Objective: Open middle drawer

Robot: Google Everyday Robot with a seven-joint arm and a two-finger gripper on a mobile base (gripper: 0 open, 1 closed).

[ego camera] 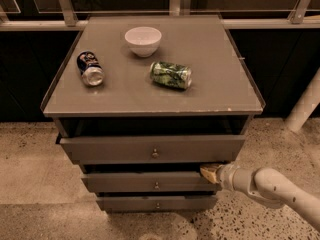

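The middle drawer is the grey-brown slim-fronted one of three in a small cabinet, with a small round knob at its centre. It stands out a little, under the wider top drawer and above the narrowest bottom drawer. My gripper comes in from the lower right on a white arm. Its tan tip sits at the right end of the middle drawer's top edge, just under the top drawer.
On the cabinet top lie a white bowl, a dark blue can on its side and a crushed green can. A white post stands at the right. The floor is speckled stone.
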